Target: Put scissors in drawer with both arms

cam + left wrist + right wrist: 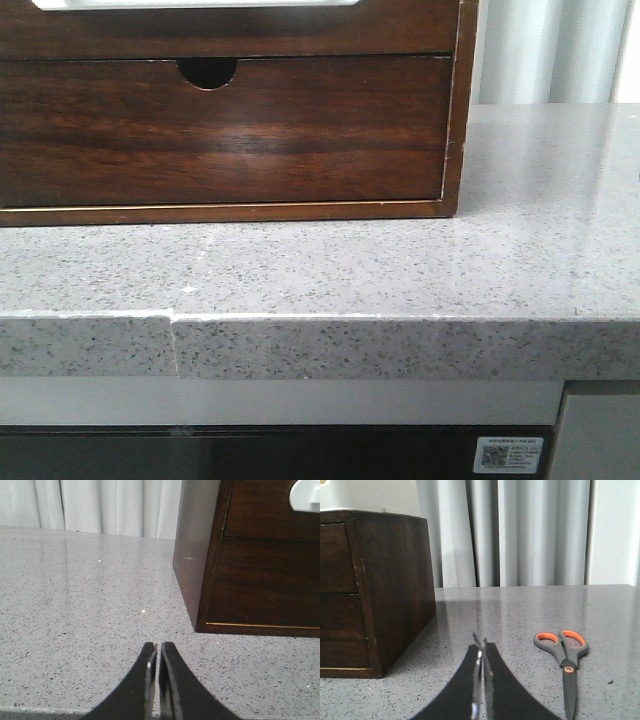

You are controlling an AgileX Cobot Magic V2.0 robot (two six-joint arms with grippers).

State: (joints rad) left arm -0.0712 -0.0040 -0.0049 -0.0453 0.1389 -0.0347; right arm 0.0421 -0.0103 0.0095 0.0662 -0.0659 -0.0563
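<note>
Right gripper (481, 652) low over the stone counter (530, 610), fingers pressed together with nothing between them, and there are the scissors (565, 667), lying flat on the counter just off to one side of those fingertips, near but not touching. Their long axis runs roughly along the gripper's line of sight, orange-lined handles at the far end, blades pointing back toward the camera. The left gripper (158, 655) is likewise closed and empty, beside the wooden cabinet (200, 555), no scissors in its view. So the right arm looks nearer the scissors, and the left nearer the drawer (265, 507), which sits shut in the cabinet.
</note>
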